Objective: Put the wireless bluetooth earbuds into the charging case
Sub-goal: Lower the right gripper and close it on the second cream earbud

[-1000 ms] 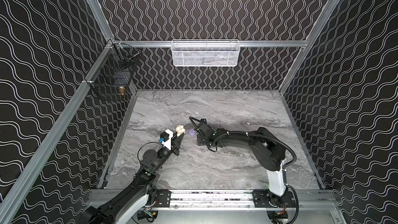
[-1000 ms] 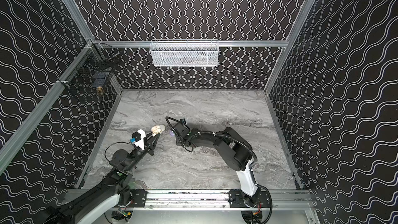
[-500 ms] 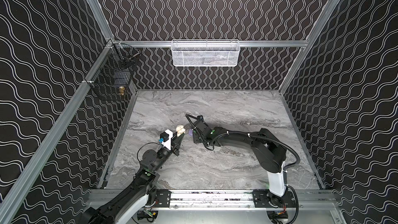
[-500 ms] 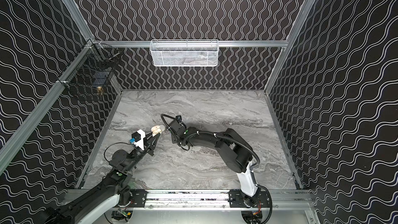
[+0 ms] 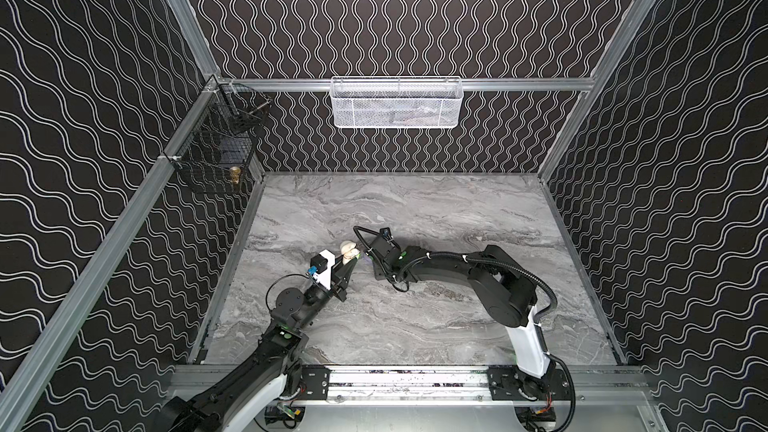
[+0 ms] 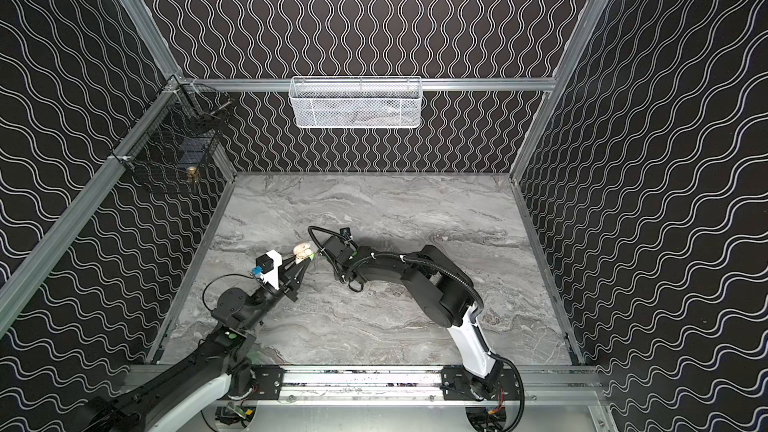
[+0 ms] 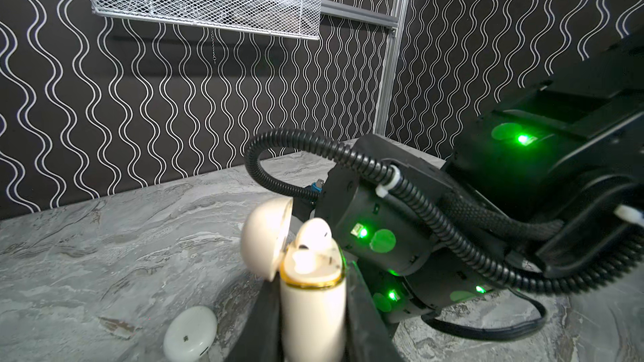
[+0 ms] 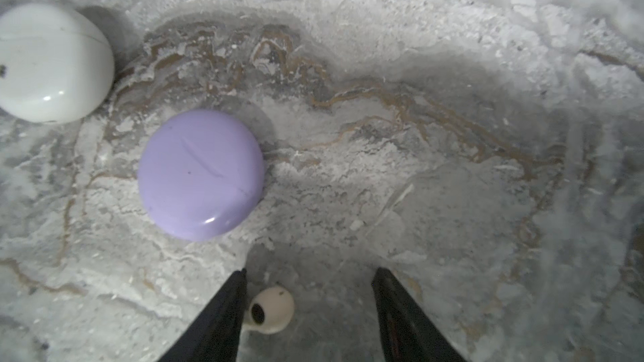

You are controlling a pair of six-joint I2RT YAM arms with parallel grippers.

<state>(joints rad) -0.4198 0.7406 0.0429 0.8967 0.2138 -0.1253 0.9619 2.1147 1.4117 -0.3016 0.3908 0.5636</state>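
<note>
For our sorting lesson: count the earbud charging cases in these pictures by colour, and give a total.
Cream charging case: 1
White charging case: 1
Lilac charging case: 1
Total: 3

The lilac case [image 8: 200,174] looks glossy smooth plastic, the tabletop [image 8: 435,81] matt marble-veined, the basket [image 5: 395,105] metal mesh.

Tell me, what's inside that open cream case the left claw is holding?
One off-white earbud pokes up from the case. The pale shape beside it may be a second bud or an empty slot. The case walls hide the stems.
</note>
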